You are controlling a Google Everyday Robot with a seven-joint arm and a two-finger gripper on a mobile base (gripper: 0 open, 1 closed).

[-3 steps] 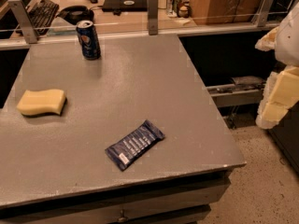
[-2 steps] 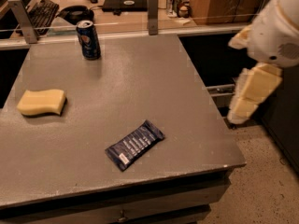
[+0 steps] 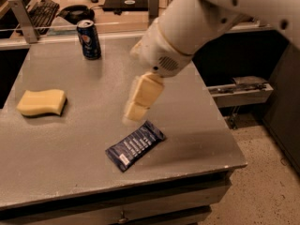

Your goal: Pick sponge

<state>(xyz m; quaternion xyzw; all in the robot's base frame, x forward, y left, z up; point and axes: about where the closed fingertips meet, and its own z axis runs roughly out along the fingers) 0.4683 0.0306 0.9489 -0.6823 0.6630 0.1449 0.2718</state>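
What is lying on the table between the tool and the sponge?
Nothing: in the camera view, only bare table separates the tool, hovering near the blue wrapper, from the sponge.

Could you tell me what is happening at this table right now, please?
The robot arm is after the sponge, which lies untouched near the left edge of the table. Its end effector hangs above the middle of the table, close to the blue wrapper and well to the right of the sponge. A soda can stands at the back.
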